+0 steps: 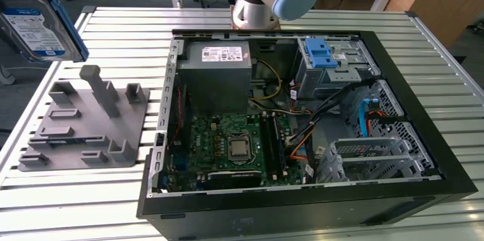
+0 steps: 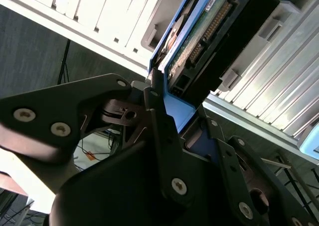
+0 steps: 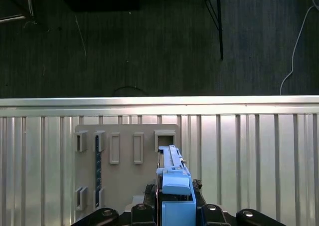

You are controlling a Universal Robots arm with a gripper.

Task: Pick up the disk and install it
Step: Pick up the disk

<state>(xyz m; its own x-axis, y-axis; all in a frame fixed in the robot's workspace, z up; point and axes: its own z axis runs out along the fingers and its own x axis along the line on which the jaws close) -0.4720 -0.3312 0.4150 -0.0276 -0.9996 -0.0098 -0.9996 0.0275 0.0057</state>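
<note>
1. Our gripper is clamped on the disk. The fingers bite only its blue carrier frame, close to one end. Our read is that plastic flex there could let the drive pivot or slip.
2. The disk is held in the air at the exterior view's far left. It is well above the grey fixture and touches nothing else. In the first wrist view the fixture lies under it. If the grip lets go, we'd expect a hit on the fixture posts or the slatted table.
3. Pose:
   - The disk is on edge with its long axis near vertical.
   - Its lower end leans slightly to the exterior view's right.
   - The label face is turned to the exterior camera.
   - The first wrist view sees it thin, edge-on.
   - A connector edge sits near the fingers in the second wrist view, so we judge that end is up.
4. The open case is to the exterior view's right, well apart. The hanging lower end could clip its wall if carried low.
5. Farthest is the drive cage, with loose cables just beside it. We judge snagging, or a skewed entry that jams, to be the main risk there.
</note>
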